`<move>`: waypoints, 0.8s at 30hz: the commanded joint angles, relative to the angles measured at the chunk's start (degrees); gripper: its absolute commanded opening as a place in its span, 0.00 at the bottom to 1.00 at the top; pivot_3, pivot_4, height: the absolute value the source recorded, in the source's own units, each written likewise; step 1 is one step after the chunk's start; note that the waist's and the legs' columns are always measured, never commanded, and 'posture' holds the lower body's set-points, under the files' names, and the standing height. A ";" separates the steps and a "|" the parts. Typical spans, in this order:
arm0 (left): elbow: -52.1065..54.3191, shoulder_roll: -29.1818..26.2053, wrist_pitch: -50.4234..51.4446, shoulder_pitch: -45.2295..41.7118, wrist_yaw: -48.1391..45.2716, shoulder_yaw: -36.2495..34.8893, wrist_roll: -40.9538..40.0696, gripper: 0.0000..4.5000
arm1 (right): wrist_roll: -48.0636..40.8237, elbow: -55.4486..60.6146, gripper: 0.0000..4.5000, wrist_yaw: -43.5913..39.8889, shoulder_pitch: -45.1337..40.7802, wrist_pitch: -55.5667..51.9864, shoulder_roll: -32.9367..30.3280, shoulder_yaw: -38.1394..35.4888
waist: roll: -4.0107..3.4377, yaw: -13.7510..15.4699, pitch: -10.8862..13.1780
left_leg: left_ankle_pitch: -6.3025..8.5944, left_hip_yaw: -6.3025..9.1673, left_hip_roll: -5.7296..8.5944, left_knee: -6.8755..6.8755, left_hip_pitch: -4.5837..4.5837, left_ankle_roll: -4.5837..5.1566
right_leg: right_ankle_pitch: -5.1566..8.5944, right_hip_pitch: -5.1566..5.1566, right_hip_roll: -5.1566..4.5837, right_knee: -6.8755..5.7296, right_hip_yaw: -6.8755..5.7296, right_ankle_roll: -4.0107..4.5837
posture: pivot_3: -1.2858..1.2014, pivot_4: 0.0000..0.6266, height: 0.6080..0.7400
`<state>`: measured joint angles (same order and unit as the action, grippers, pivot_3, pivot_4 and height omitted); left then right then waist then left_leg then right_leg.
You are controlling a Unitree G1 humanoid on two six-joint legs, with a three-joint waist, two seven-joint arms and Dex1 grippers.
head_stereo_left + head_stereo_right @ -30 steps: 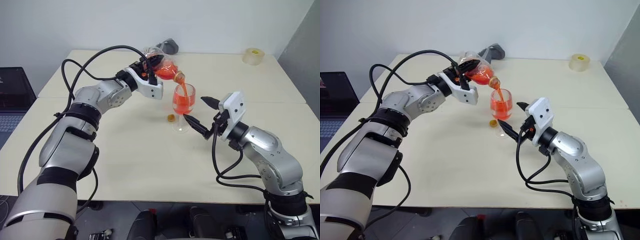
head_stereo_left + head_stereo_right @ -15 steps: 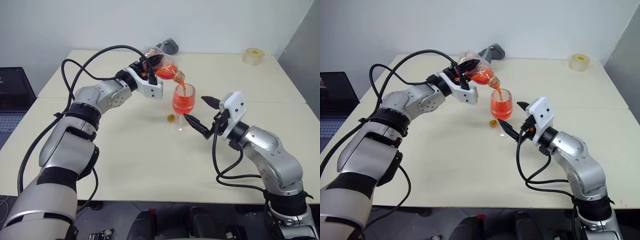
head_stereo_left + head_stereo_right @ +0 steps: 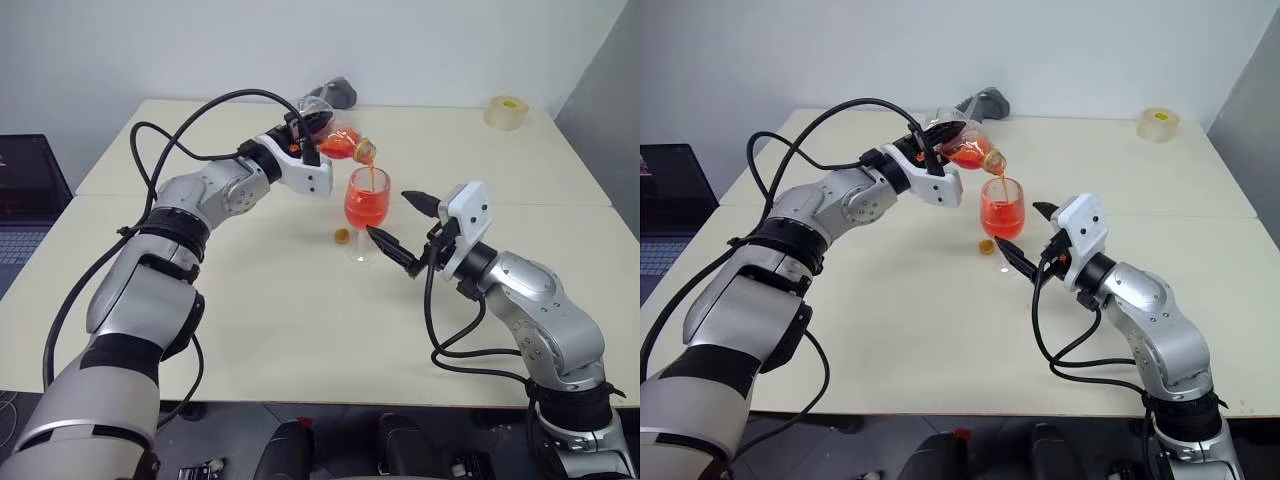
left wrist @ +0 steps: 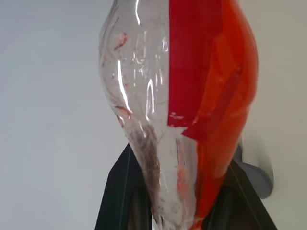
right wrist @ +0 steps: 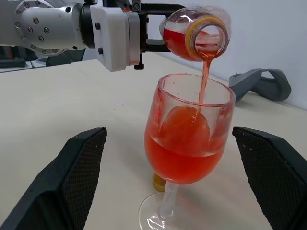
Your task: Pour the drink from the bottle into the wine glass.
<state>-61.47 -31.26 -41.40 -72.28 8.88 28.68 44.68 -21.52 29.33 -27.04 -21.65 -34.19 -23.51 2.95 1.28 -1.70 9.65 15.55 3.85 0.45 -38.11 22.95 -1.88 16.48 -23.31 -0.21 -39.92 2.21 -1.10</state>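
Beige table [image 3: 250, 330]: L end effector [image 3: 310, 135] clamps tilted bottle [image 3: 338, 143], red-orange drink [image 5: 182, 158] streaming into wine glass [image 3: 366, 212]; R end effector [image 3: 400, 232] wide open, empty.

Bottle [image 4: 182, 96] base (neck too) cut by frame edge.

tape roll [image 3: 508, 111], grey gadget [image 3: 337, 93], laptop [image 3: 28, 195], table [image 3: 280, 320]
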 commanded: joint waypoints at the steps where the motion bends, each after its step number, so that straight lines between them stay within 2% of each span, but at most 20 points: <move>1: 0.68 -0.24 0.42 0.37 -1.79 -3.18 -4.12 0.17 | -0.24 1.02 1.00 -0.02 -0.59 1.50 -0.03 -1.44 | 0.00 0.00 0.00 | 0.00 0.00 0.00 0.00 0.00 0.00 | 0.00 0.00 0.00 0.00 -0.01 0.00 | 0.52 0.24 1.00; 7: 4.26 2.37 2.65 4.79 -12.49 -10.12 -16.70 0.17 | -0.68 1.94 1.00 -2.39 0.92 2.53 -1.94 -1.60 | 0.00 0.00 0.00 | 0.00 0.01 0.00 -0.03 0.01 0.00 | 0.00 0.00 0.00 0.00 -0.02 0.00 | 0.52 0.24 1.00; 14: 17.10 7.08 17.00 14.00 -26.83 -21.18 -35.67 0.17 | -6.88 5.34 1.00 -8.54 2.81 -0.75 -6.84 -3.01 | 0.01 -0.02 -0.02 | 0.00 0.01 -0.01 -0.10 0.03 0.00 | 0.00 0.00 -0.02 -0.04 0.01 0.00 | 0.52 0.24 1.00; 20: 30.14 8.41 32.13 22.96 -30.12 -28.27 -45.04 0.17 | -10.46 8.18 1.00 -8.35 1.10 -4.25 -6.54 -0.58 | 0.00 -0.36 -0.05 | 0.00 0.06 -0.06 -0.10 0.00 0.00 | 0.00 0.00 0.02 -0.07 0.05 0.01 | 0.52 0.24 1.00; 24: 33.88 9.17 36.63 29.89 -30.05 -32.78 -50.06 0.17 | -4.38 5.96 1.00 -7.25 0.02 -0.66 -5.07 4.86 | 0.01 -0.30 -0.10 | 0.00 0.08 -0.07 -0.10 -0.03 0.00 | 0.00 0.01 0.02 -0.07 0.09 0.01 | 0.52 0.24 1.00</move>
<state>-30.44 -22.10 -5.52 -43.13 -21.02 -1.81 -3.14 -27.69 34.78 -34.69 -21.03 -36.93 -28.69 6.58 1.29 -1.99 9.55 15.55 3.96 0.38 -38.22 22.93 -1.89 16.47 -23.30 -0.20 -39.98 2.30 -1.09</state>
